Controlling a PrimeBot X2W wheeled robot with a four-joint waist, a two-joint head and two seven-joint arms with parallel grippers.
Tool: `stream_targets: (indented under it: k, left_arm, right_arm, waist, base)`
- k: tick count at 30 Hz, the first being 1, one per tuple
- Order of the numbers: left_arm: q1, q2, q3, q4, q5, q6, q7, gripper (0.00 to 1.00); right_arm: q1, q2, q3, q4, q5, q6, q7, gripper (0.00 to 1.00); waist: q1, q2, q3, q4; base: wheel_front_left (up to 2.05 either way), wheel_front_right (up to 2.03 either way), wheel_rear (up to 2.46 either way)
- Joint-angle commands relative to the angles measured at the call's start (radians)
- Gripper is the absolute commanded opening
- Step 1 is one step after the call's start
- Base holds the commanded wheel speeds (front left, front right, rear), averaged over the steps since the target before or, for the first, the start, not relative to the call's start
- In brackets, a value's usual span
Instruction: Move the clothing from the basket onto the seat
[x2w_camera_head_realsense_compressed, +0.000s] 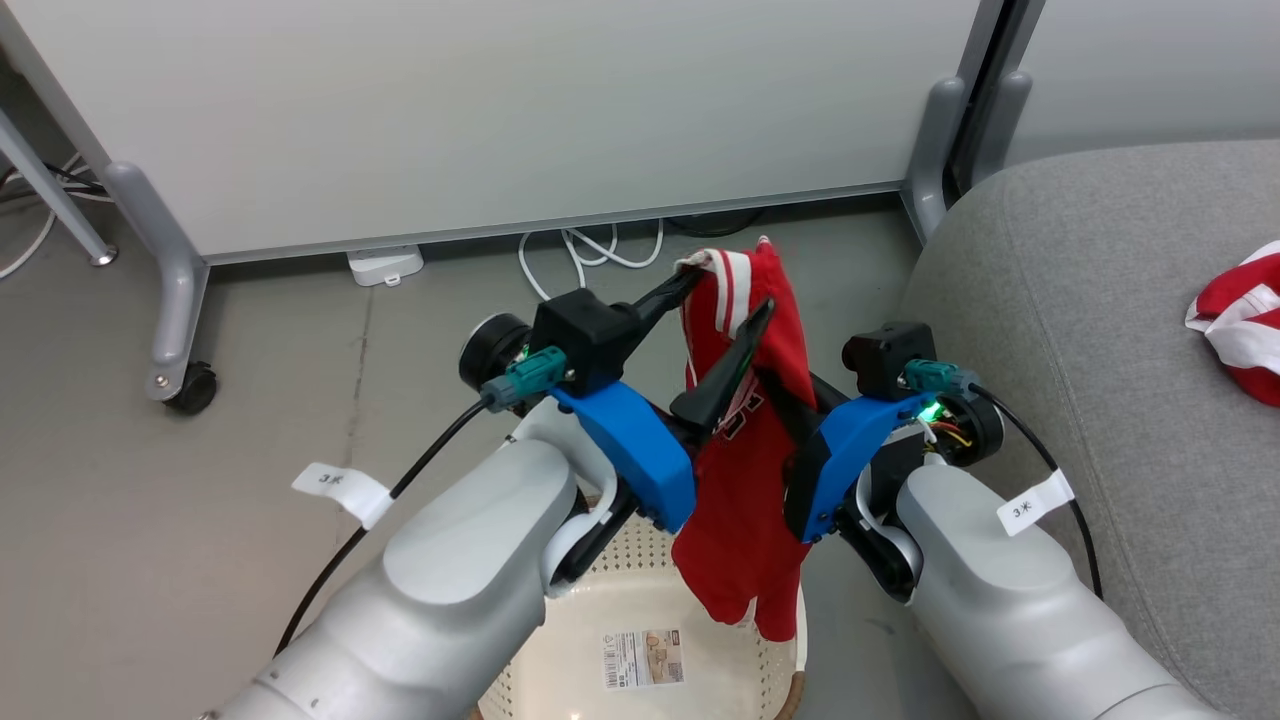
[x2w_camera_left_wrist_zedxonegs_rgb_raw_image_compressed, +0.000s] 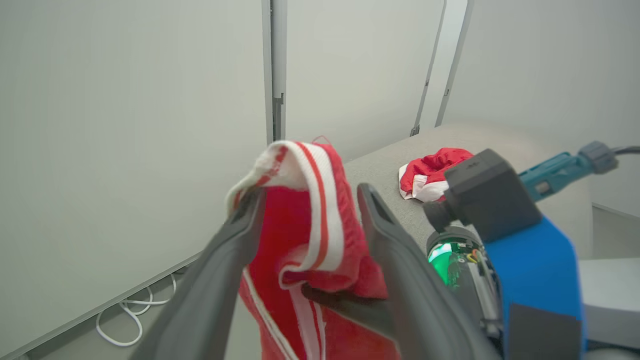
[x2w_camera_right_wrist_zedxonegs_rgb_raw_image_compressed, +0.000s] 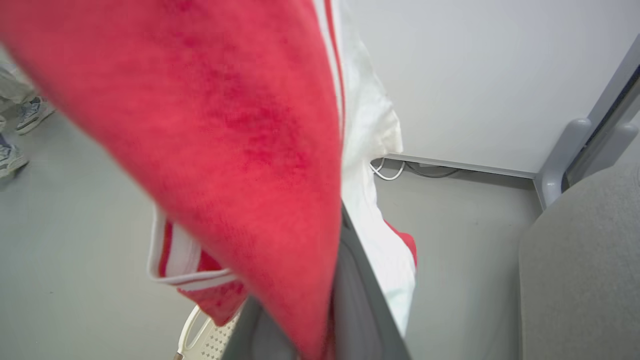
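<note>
One piece of red clothing (x2w_camera_head_realsense_compressed: 745, 470) with white stripes hangs above the cream basket (x2w_camera_head_realsense_compressed: 590, 620), between my two grippers. My left gripper (x2w_camera_head_realsense_compressed: 730, 290) is open, and the garment's striped hem (x2w_camera_left_wrist_zedxonegs_rgb_raw_image_compressed: 320, 200) is draped between its spread fingers (x2w_camera_left_wrist_zedxonegs_rgb_raw_image_compressed: 235, 235). My right gripper (x2w_camera_head_realsense_compressed: 775, 395) is shut on the cloth lower down. In the right wrist view the red fabric (x2w_camera_right_wrist_zedxonegs_rgb_raw_image_compressed: 240, 140) covers most of its fingers (x2w_camera_right_wrist_zedxonegs_rgb_raw_image_compressed: 360, 310). A second red and white garment (x2w_camera_head_realsense_compressed: 1240, 320) lies crumpled on the grey seat (x2w_camera_head_realsense_compressed: 1080, 300) at the right.
A white partition panel (x2w_camera_head_realsense_compressed: 480, 110) on grey castor feet (x2w_camera_head_realsense_compressed: 180, 300) stands behind, with white cables (x2w_camera_head_realsense_compressed: 590, 255) and a power strip (x2w_camera_head_realsense_compressed: 385, 265) on the floor. A person's shoes (x2w_camera_right_wrist_zedxonegs_rgb_raw_image_compressed: 25, 115) stand at the left of the right wrist view.
</note>
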Motion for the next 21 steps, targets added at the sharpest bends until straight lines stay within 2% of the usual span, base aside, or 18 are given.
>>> stream_targets:
  k: [1, 11, 21]
  left_arm:
    - [0.023, 0.011, 0.013, -0.014, 0.009, 0.004, -0.005, 1.00]
    - [0.198, 0.097, 0.166, -0.177, 0.100, 0.016, -0.004, 1.00]
    - [0.432, 0.172, 0.340, -0.341, 0.195, 0.009, -0.004, 1.00]
  right_arm:
    - [-0.018, -0.001, 0.000, 0.005, 0.002, 0.000, -0.007, 0.00]
    - [-0.036, -0.001, -0.008, 0.032, 0.000, 0.000, -0.030, 0.00]
    - [-0.042, -0.001, 0.006, 0.024, -0.008, 0.000, -0.039, 0.00]
  waist:
    - [0.0000, 0.0000, 0.000, 0.000]
    - [0.0000, 0.0000, 0.009, -0.007]
    - [0.0000, 0.0000, 0.012, -0.073]
  base:
    - [0.00, 0.00, 0.00]
    - [0.00, 0.00, 0.00]
    - [0.00, 0.00, 0.00]
